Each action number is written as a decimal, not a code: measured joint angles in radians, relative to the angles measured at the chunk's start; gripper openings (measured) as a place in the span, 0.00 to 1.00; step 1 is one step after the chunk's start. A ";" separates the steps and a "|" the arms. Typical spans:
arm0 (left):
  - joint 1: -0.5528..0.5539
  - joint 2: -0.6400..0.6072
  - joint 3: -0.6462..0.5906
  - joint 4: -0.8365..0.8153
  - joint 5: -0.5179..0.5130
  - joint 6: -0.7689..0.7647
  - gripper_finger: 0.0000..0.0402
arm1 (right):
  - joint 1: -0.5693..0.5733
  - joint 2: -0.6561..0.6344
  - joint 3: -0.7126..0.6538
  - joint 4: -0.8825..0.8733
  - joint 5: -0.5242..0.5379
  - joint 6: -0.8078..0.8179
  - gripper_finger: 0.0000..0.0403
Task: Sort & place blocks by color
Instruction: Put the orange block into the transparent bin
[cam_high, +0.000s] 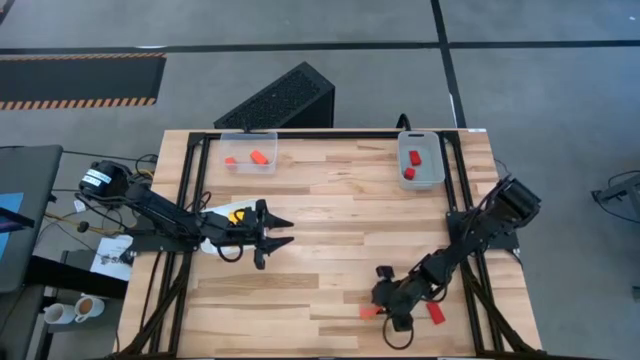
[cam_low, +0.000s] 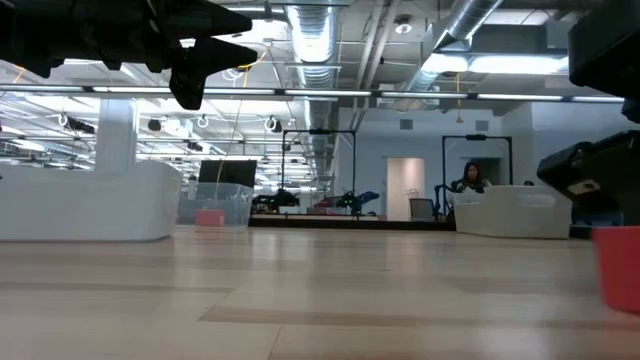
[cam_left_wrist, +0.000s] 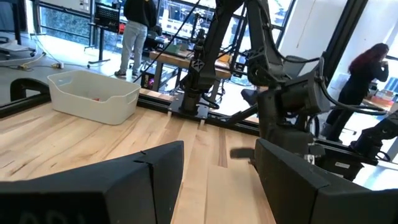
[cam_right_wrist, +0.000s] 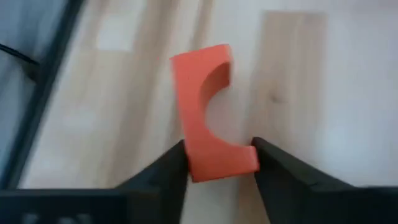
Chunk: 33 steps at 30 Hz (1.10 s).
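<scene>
Sorting partly done: two orange blocks (cam_high: 250, 157) sit in the clear left bin (cam_high: 248, 150), two red ones (cam_high: 412, 164) in the off-white right bin (cam_high: 421, 158). Right gripper (cam_right_wrist: 217, 163) closes on an orange-red arch block (cam_right_wrist: 208, 112) at the near table edge; a red block (cam_high: 435, 312) lies beside. Left gripper (cam_high: 285, 232) hovers partly open, empty, mid-table.

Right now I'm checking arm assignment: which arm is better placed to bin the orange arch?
Right. The right gripper already brackets the orange arch; the left gripper hovers open across the table.

Orange arch-shaped toy block (cam_right_wrist: 208, 115); dark plastic fingers (cam_right_wrist: 165, 171); pale striped wooden desk (cam_high: 330, 200); red toy blocks (cam_high: 411, 165); yellow block (cam_high: 236, 213).
</scene>
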 joint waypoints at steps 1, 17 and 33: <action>0.000 0.000 0.000 -0.002 0.000 -0.003 0.46 | -0.004 -0.015 -0.001 -0.015 0.003 0.011 0.44; 0.000 0.005 0.000 -0.015 -0.012 -0.133 0.46 | -0.265 -0.112 -0.002 -0.012 0.258 -0.177 0.31; 0.097 0.144 0.106 -0.092 -0.036 -0.325 0.75 | -0.449 -0.104 0.120 0.068 0.523 -0.467 0.35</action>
